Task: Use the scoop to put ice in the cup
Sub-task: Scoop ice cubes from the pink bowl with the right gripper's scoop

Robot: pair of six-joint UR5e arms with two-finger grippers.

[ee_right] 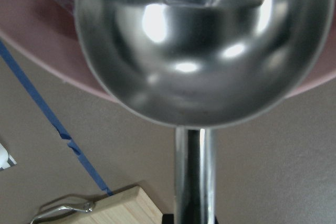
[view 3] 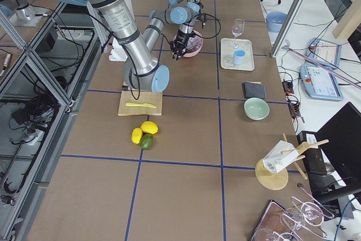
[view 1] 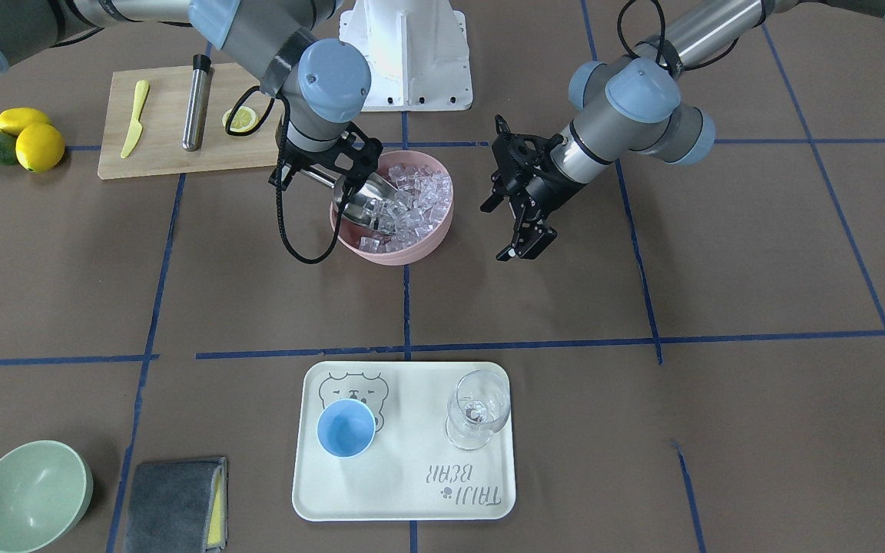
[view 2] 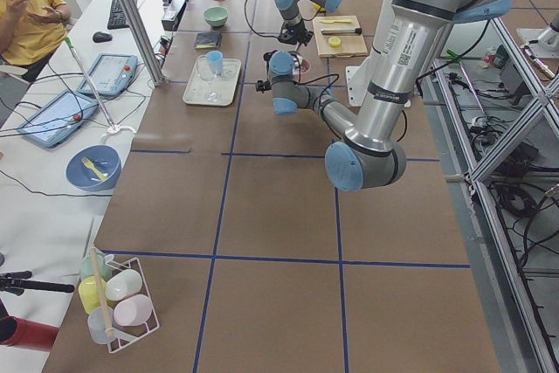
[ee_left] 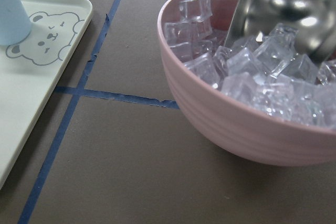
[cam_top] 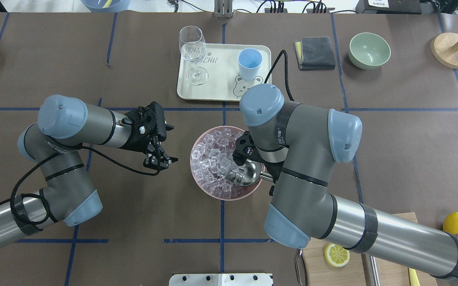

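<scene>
A pink bowl (view 1: 412,257) full of ice (view 1: 421,198) stands mid-table. My right gripper (view 1: 325,175) is shut on the rod handle of the steel scoop (view 1: 366,203). The scoop's trough lies tilted in the ice at the bowl's side, as the overhead view (cam_top: 249,172) and the right wrist view (ee_right: 199,40) also show. My left gripper (view 1: 498,230) is open and empty, hanging beside the bowl on its other side. The light-blue cup (view 1: 346,428) stands upright on a cream tray (view 1: 412,491), away from both grippers.
A wine glass (view 1: 477,411) stands on the tray beside the cup. A cutting board (view 1: 158,157) holds a yellow knife, a steel cylinder (view 1: 197,104) and a lemon half. Lemons and an avocado (view 1: 20,138), a green bowl (view 1: 31,495) and a grey cloth (view 1: 177,503) lie around.
</scene>
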